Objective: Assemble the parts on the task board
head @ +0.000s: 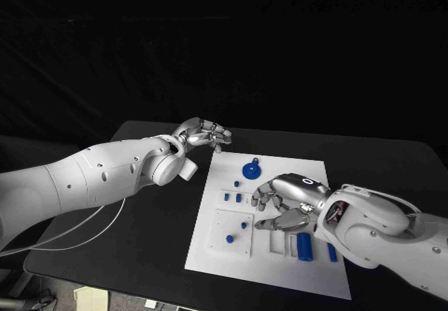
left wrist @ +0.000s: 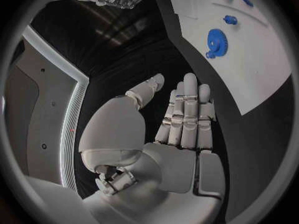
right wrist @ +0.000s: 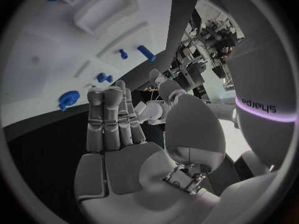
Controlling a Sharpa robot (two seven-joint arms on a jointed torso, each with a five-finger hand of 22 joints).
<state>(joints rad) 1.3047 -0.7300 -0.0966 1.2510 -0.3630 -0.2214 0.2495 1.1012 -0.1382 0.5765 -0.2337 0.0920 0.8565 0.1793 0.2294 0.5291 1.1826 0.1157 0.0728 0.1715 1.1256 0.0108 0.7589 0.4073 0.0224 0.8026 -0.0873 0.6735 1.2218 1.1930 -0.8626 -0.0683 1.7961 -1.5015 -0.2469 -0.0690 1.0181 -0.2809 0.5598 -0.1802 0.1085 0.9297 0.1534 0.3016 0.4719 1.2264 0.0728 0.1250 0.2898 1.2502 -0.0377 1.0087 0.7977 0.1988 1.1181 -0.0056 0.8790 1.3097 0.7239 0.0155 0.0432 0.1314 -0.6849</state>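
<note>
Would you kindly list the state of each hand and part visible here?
left hand: open, holding nothing, off the board's far left corner
right hand: open, empty, over the board
task board: flat on the table
blue gear: lying on the board
blue cylinder: lying on the board

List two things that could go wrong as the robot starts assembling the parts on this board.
1. The right hand hovers open above the task board, close to small blue pegs; lowering carelessly could knock them away.
2. The blue gear lies loose near the left hand, which could nudge it when reaching in.
</note>
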